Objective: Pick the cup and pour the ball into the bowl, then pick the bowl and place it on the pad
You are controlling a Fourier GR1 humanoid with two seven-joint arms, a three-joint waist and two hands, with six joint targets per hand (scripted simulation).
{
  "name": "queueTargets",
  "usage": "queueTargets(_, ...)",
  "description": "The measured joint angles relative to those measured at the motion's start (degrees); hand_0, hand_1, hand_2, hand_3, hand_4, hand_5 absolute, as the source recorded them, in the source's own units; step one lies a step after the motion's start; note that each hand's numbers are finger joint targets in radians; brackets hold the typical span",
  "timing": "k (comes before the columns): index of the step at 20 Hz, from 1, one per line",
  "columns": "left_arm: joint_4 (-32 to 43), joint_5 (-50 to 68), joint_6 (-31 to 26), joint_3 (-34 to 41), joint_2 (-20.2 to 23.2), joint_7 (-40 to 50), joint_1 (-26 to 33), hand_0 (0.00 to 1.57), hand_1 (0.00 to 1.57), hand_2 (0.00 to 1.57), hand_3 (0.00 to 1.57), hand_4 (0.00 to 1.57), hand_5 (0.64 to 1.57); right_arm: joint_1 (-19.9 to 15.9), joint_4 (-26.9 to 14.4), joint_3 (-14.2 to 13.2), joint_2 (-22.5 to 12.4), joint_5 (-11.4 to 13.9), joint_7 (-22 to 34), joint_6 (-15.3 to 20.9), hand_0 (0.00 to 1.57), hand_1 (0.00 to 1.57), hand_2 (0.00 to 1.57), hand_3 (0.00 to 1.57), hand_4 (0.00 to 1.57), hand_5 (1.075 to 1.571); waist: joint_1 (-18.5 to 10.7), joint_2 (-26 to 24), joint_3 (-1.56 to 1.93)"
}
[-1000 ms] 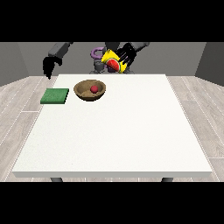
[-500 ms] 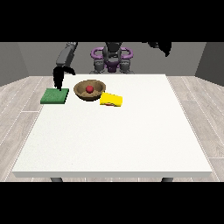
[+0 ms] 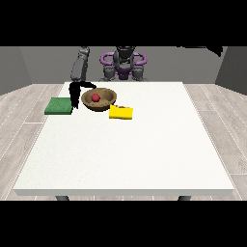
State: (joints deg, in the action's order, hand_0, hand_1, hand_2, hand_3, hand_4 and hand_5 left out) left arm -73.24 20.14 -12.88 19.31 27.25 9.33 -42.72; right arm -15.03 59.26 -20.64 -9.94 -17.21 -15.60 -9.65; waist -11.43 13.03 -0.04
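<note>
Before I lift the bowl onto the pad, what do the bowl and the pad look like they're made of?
The bowl looks like wood: brown, matte, darker inside around the red ball. The pad is a flat green slab, matte, possibly foam or rubber; the view leaves that open.

A small red ball [image 3: 96, 97] sits in a round brown wooden bowl [image 3: 106, 102], a yellow cup [image 3: 121, 113] and flat green pad [image 3: 59, 105] on the plain white table [image 3: 125, 149].

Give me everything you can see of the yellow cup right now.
The yellow cup lies on its side on the white table, just in front of the brown bowl and towards the view's right of it, at or touching the bowl's rim. It looks smooth and yellow, with a red print now mostly turned out of view. No hand holds it. Its opening cannot be made out. The red ball sits in the bowl, not the cup.
</note>
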Motion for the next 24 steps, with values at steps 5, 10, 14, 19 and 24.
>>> queueTargets(5, 1.21, 3.26, -3.34, 3.54, 3.87, -0.17, 1.97, 0.0, 0.0, 0.0, 0.0, 0.24, 1.502, -3.56, -7.58, 0.73, 0.05, 1.46, -3.87, -0.15, 0.0, 0.0, 0.0, 0.0, 0.0, 1.569, 1.14, 0.44, 0.05)
queueTargets(10, 2.39, 5.79, -6.47, 6.58, 7.35, -1.36, 3.68, 0.0, 0.0, 0.0, 0.0, 0.22, 1.491, -6.03, -12.43, 0.86, -0.03, 2.32, -8.49, -0.14, 0.0, 0.0, 0.0, 0.0, 0.0, 1.571, 2.03, 1.28, -0.47)
queueTargets(14, 3.32, 6.53, -6.61, 7.6, 9.12, -0.55, 3.94, 0.0, 0.0, 0.0, 0.0, 0.25, 1.506, -7.72, -14.34, 1.47, 1.81, 2.41, -9.72, 0.89, 0.0, 0.0, 0.0, 0.0, 0.32, 1.534, 2.99, 0.36, -0.68)
queueTargets(19, 2.64, 8.08, -7.58, 8.19, 9.9, -0.37, 3.34, 0.0, 0.0, 0.0, 0.0, 0.36, 1.536, -7.05, -14.66, 0.36, 1.78, 2.67, -11.6, 4.29, 1.57, 1.57, 1.57, 1.57, 1.08, 1.445, 1.83, 1.5, -1.76)
queueTargets(24, 2.71, 9.14, -8.22, 8.92, 11.11, 0.08, 2.71, 0.0, 0.0, 0.0, 0.0, 0.62, 1.569, -5.44, -13.43, 0.48, 1.1, 4.74, -11.91, 9.16, 1.57, 1.57, 1.57, 1.57, 1.08, 1.485, 0.37, 1.86, -2.35)
